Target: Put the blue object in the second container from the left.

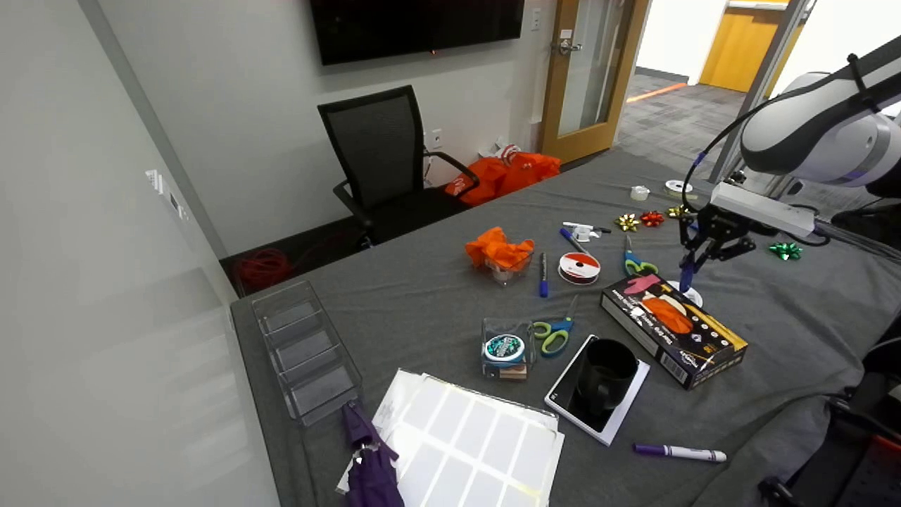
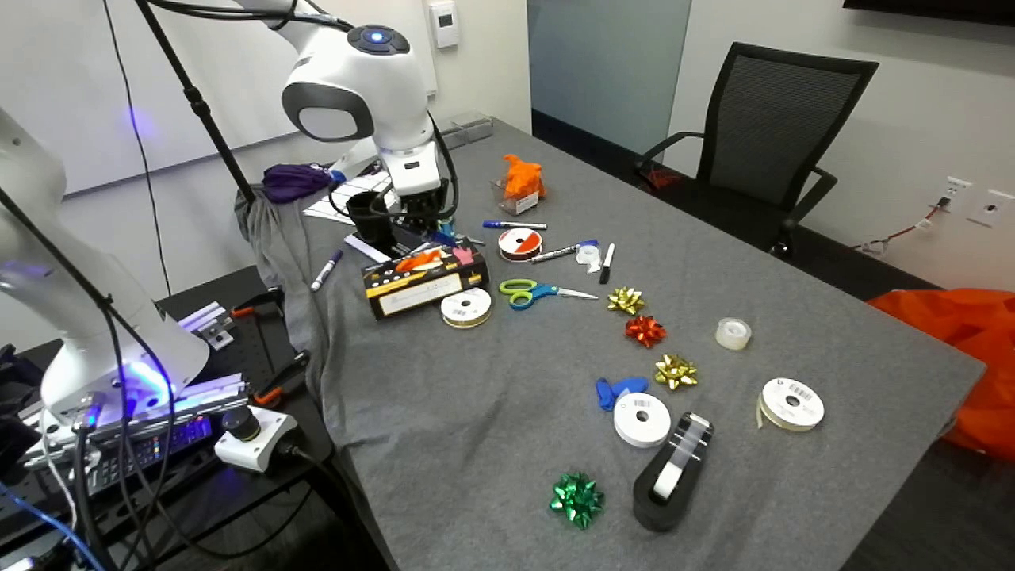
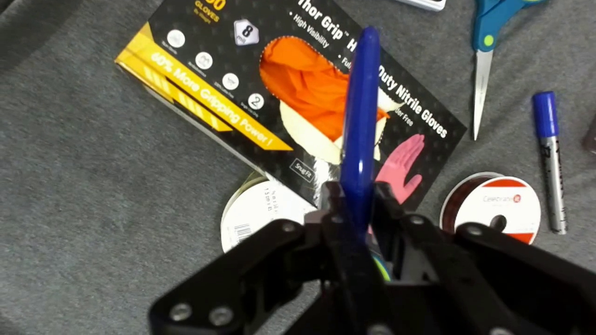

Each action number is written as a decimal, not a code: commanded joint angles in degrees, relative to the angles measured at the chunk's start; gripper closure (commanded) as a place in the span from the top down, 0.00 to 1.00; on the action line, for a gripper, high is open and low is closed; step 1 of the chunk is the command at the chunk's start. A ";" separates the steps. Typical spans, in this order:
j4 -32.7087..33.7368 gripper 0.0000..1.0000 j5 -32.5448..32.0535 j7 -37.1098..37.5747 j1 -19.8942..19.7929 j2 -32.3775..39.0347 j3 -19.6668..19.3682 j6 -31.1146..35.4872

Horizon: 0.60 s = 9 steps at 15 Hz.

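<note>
The blue object (image 3: 361, 116) is a slim dark-blue piece, upright in the wrist view; it also shows in an exterior view (image 1: 686, 274). My gripper (image 3: 358, 197) is shut on its lower part and holds it above the glove box. A clear square box (image 1: 507, 326) holds a round blue tub with a glittery teal lid (image 1: 504, 348). In that view it stands second from the left among the clear containers, well left of my gripper. A divided clear tray (image 1: 317, 384) is leftmost. No separate shallow teal-rimmed dish shows clearly.
A black glove box (image 1: 672, 331) lies under the gripper, beside a white ribbon spool (image 2: 466, 308). A black mug (image 1: 607, 373) stands on a white-edged box. Scissors (image 1: 556, 331) lie beside the clear box. A clear box with orange cloth (image 1: 500, 250) stands farther back. Markers and spools lie about.
</note>
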 commanded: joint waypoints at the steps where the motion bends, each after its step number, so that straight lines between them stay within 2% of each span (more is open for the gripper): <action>1: 0.13 0.05 0.43 2.73 0.64 -0.05 0.59 0.01; 7: 3.05 0.05 9.95 23.46 8.03 2.95 7.92 4.66; 9: 4.95 0.05 10.84 31.09 10.47 4.72 9.87 5.92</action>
